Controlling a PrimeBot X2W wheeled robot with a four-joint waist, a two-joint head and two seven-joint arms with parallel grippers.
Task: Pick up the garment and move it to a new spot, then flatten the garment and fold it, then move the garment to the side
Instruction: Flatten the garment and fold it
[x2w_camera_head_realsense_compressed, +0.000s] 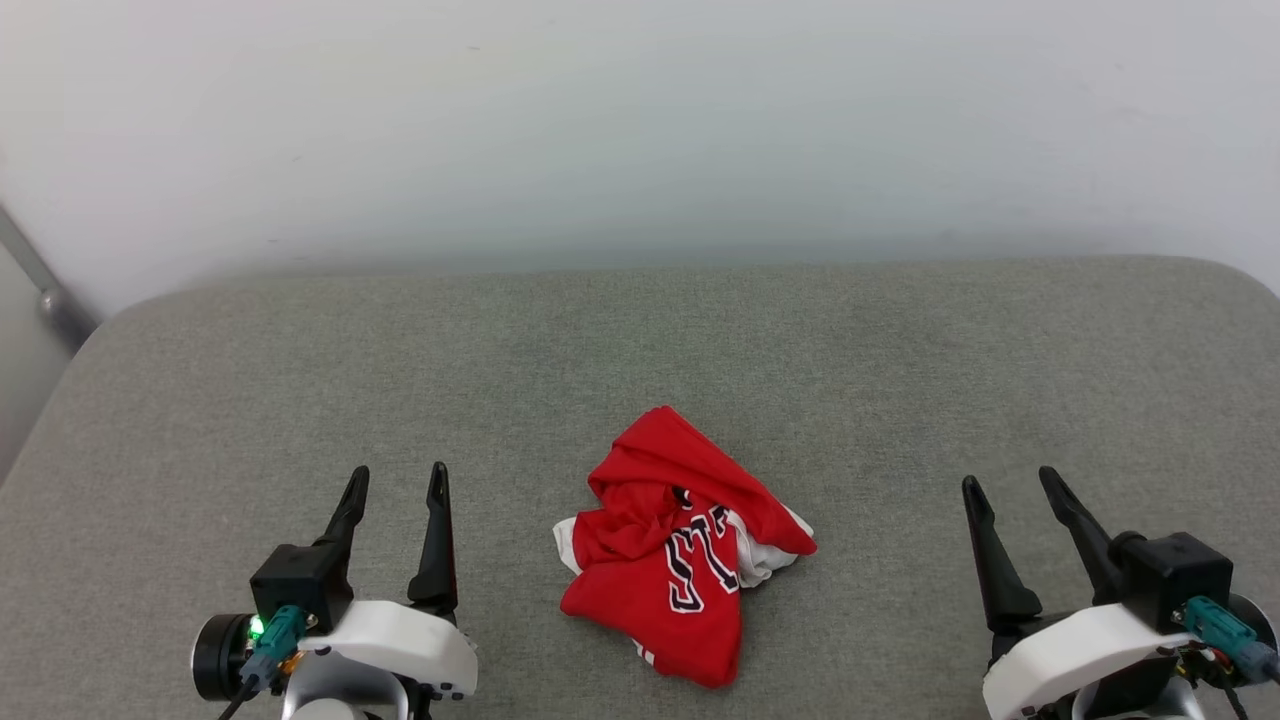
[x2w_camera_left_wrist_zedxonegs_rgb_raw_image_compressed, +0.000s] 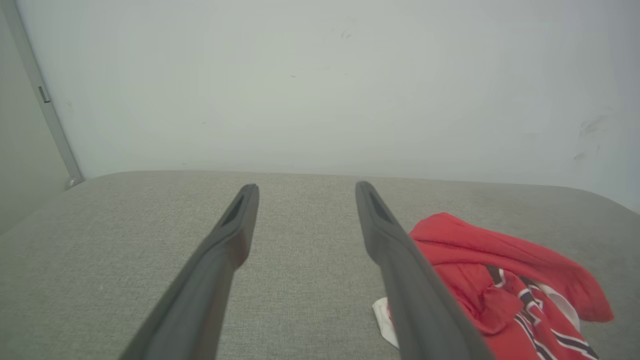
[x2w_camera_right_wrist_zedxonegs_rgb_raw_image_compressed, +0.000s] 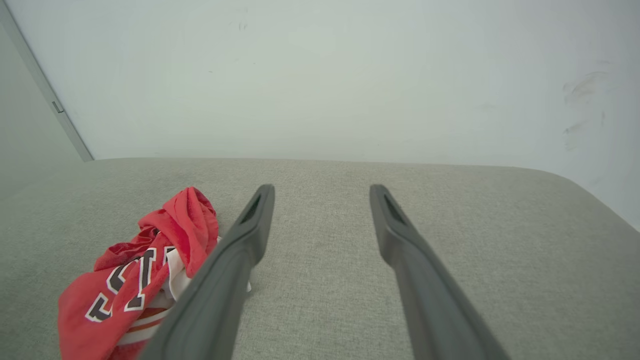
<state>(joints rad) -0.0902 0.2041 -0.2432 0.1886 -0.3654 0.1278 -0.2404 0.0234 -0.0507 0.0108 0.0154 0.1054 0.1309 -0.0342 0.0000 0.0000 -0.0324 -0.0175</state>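
- The left gripper (x2w_camera_head_realsense_compressed: 398, 470) sits at the lower left of the head view. Its two dark fingers (x2w_camera_head_realsense_compressed: 435, 540) point up the view and are spread wide apart.
- The right gripper (x2w_camera_head_realsense_compressed: 1008, 478) sits at the lower right, its jaws equally wide, with the fingers leaning slightly to the left.
- A white wrist shell (x2w_camera_head_realsense_compressed: 400, 640) sits behind the left fingers, and a green light (x2w_camera_head_realsense_compressed: 256, 628) glows beside it.
- In each wrist view, that arm's own fingers rise from the bottom edge, parted.
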